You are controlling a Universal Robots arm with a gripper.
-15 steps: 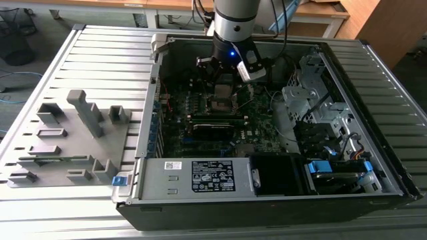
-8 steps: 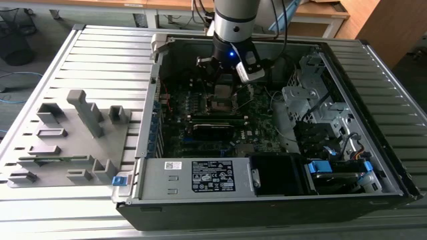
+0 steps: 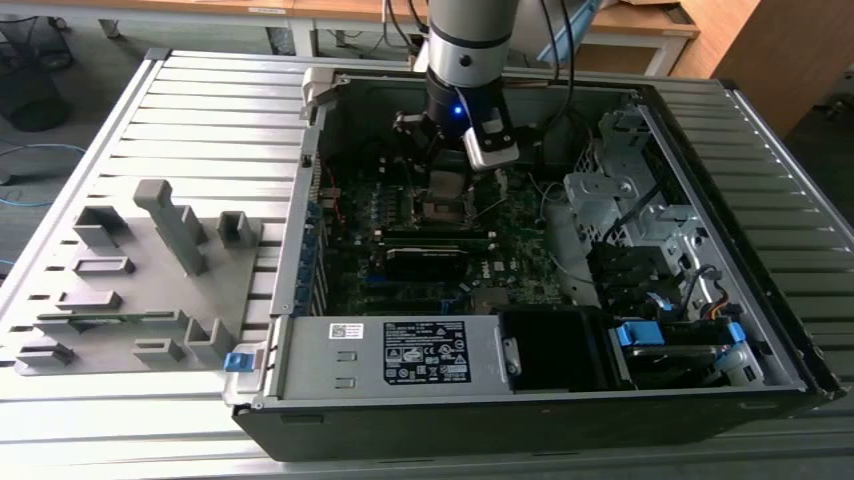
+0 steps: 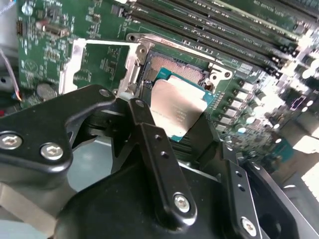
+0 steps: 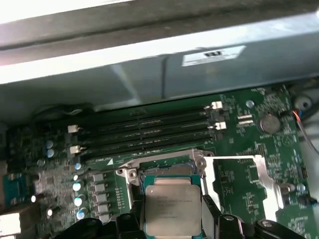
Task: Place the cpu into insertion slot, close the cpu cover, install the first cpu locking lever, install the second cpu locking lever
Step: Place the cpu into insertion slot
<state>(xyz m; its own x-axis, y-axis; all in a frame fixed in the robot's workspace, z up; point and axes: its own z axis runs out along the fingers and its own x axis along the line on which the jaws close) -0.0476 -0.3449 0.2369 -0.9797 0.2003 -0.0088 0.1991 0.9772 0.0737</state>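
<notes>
cpu [image 5: 173, 209]: pinched by two opposite edges in the claw [image 5: 172, 223], just over the insertion slot [image 5: 164, 172]; I judge it not yet seated.
cpu cover [image 5: 261, 172]: swung open beside the slot.
Doing it well: keep the chip level and square to the rim, with no sliding across the pins.
Views: both wrist views give chip against slot; the exterior view gives the arm inside the computer case [image 3: 534, 405] on the worktop [image 3: 200, 110].

Cpu [image 4: 177, 107] – flat square chip, dull silver top, face up over near part of the slot [image 4: 174, 64]; seated or not, can't tell. Slot – square black socket w/ silver rim, far pin rows bare. Cover [image 4: 70, 62] – thin silver frame, swung open beside slot.
</notes>
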